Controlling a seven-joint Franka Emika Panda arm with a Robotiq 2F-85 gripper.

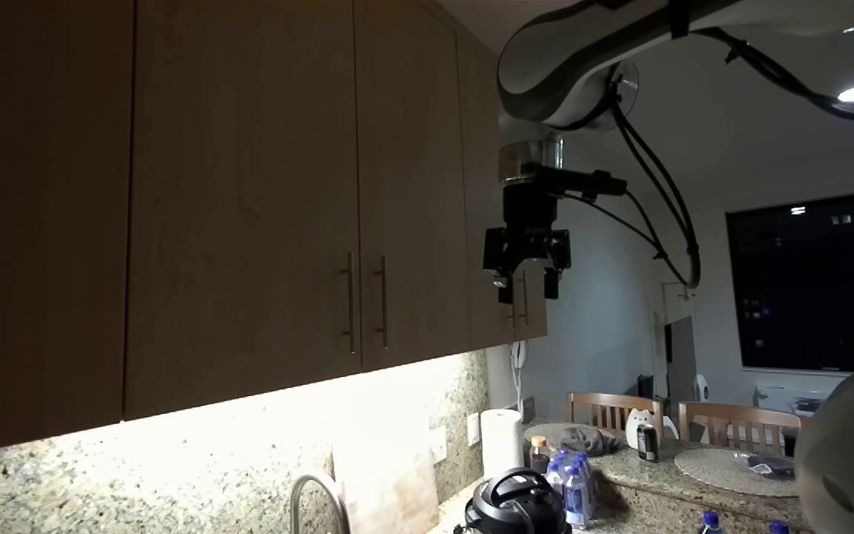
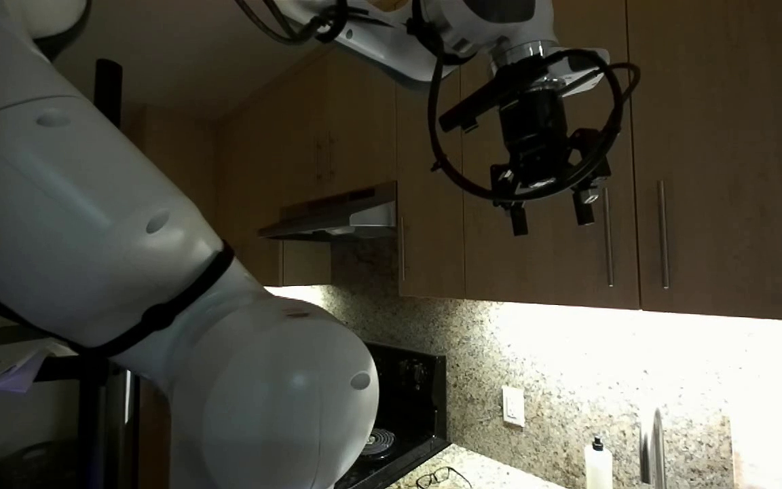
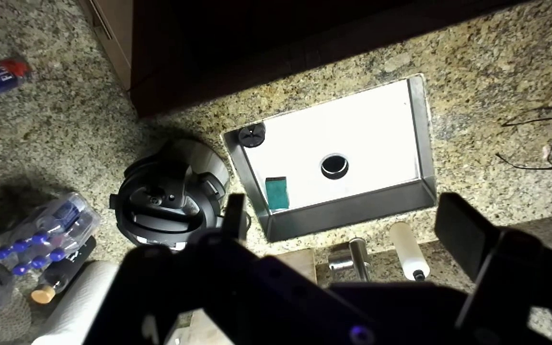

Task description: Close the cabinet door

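Tall flat tan upper cabinet doors show in both exterior views. All of them sit flush and shut, with no paler inner face in sight. I cannot tell for certain which is the cabinet door. A narrower door (image 1: 414,185) has a slim vertical bar handle (image 1: 384,302) low on its edge, beside a wider matching door (image 1: 242,185). Another narrow door (image 2: 432,251) stands by the hood. My gripper (image 1: 528,289) hangs pointing down in front of the doors, apart from them. Its fingers (image 2: 552,217) are spread with nothing between; the wrist view (image 3: 343,211) shows this too.
A range hood (image 2: 337,210) juts out beside the doors. Below the gripper are a sink (image 3: 352,211), a faucet (image 3: 358,254), a soap bottle (image 3: 408,249) and a black pressure cooker (image 3: 170,201). Water bottles (image 3: 51,230) and a paper towel roll (image 1: 502,441) stand on the counter.
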